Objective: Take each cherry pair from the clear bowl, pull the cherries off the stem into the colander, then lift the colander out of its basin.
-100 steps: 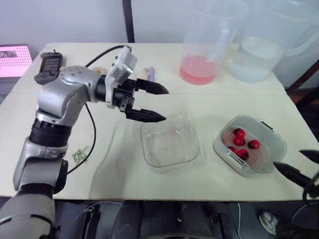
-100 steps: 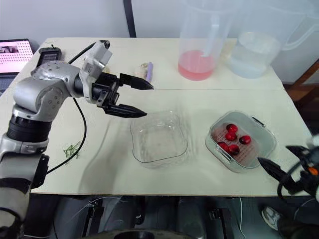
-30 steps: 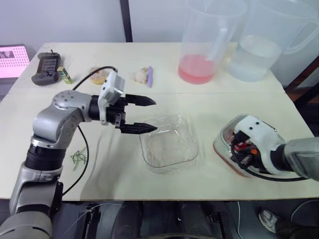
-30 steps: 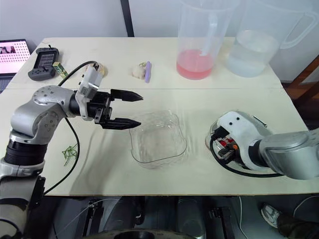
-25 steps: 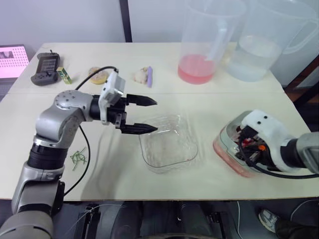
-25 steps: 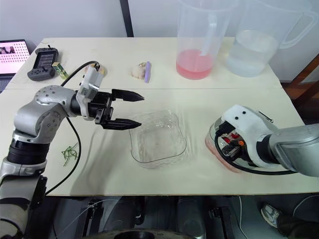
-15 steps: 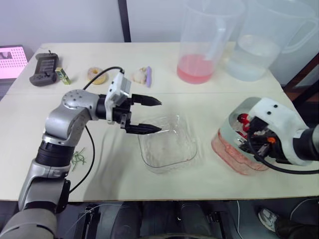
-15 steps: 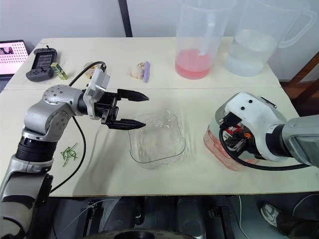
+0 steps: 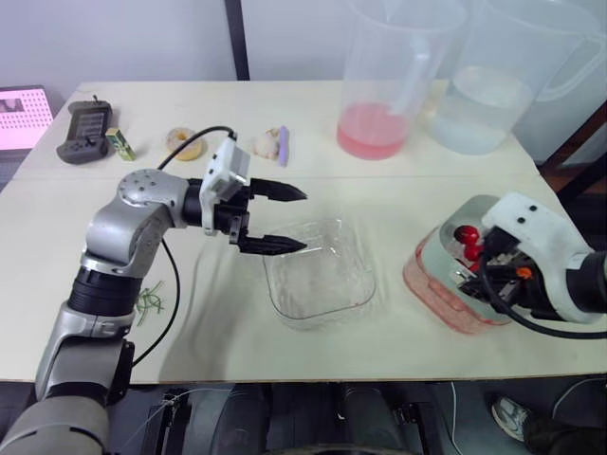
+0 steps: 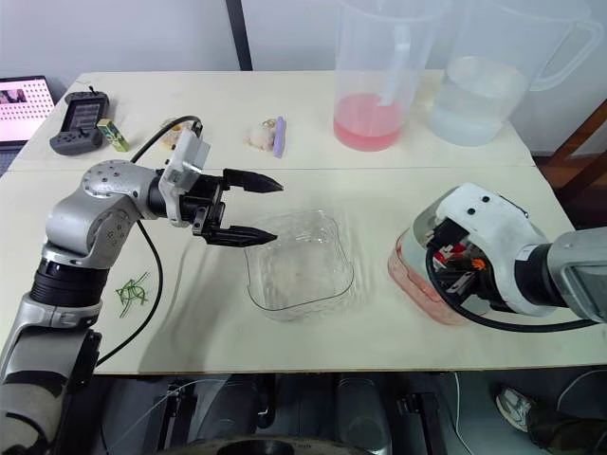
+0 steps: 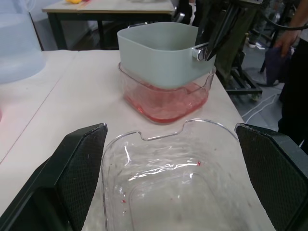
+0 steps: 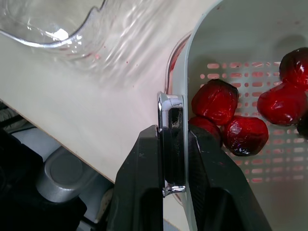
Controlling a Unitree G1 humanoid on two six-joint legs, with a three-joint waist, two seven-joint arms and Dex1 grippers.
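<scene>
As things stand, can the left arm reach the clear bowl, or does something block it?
Probably yes. The left gripper is open right at the rim of the clear bowl, with nothing between them.

Pale wooden table, grey wall

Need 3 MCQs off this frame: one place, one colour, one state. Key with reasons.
1. Where is the right gripper?
A. On the colander's handle
B. On a pitcher
C. On the green stems

2. What colour is the liquid in the basin?
A. Green
B. Pink
C. Blue

3. What does the clear bowl hold?
A. A heap of cherries
B. Water
C. No cherries

Key: A, its fingers pinch the metal handle in the right wrist view. B, pink liquid shows under the raised colander. C, only bare plastic shows inside.
</scene>
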